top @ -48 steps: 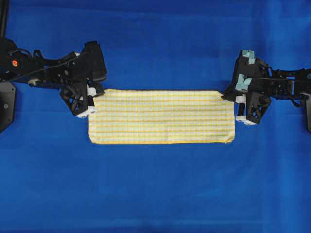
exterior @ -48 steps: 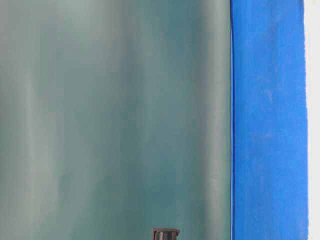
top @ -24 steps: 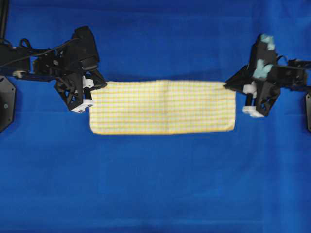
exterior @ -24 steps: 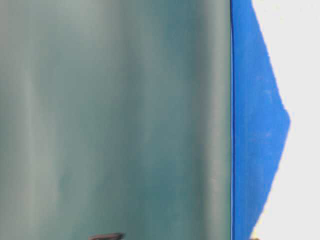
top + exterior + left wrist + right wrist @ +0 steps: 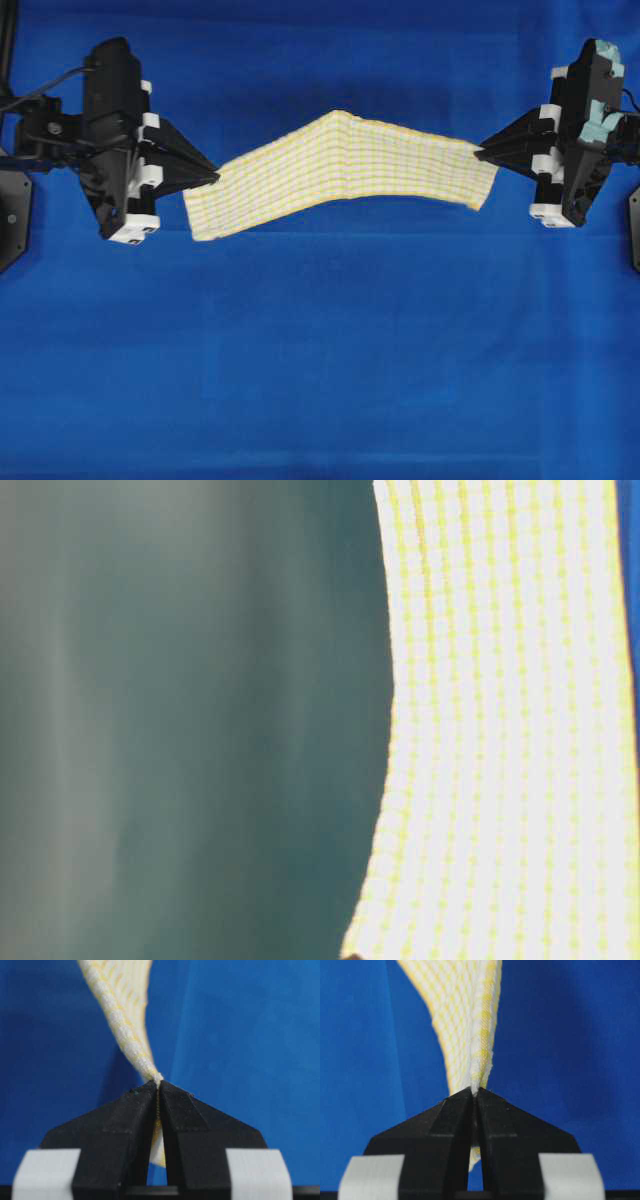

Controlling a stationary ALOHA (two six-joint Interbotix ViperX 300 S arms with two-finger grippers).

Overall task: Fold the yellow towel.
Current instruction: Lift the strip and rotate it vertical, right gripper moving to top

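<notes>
**Towel held up between both grippers**

In the overhead view, the yellow towel (image 5: 345, 165) hung in the air between the two arms, above the blue table cover (image 5: 320, 360). It was already folded into a long narrow band. The left gripper (image 5: 212, 176) held its left end and the right gripper (image 5: 481, 153) held its right end, each at the far corner of the band. The cloth was not flat — it sagged near the middle and rose toward both ends, and the near edge hung loose below the held corners.

In the table-level view, the towel (image 5: 510, 730) filled the right part of the picture, very close to the camera, as a white surface with fine yellow checks. Its left edge curved. Behind it there was only a blurred grey-green background (image 5: 180, 720), and a thin strip of blue at the right border.

In the left wrist view, the black fingers (image 5: 120, 1130) of the left gripper (image 5: 158, 1087) were pressed together on the towel (image 5: 125, 1025). The cloth came out of the tips as a bunched hem, and a small piece showed below, between the fingers.

In the right wrist view, the right gripper (image 5: 473, 1091) was clamped on the towel (image 5: 465, 1020) in the same way — the two black fingers (image 5: 510, 1135) met on the folded layers.
</notes>
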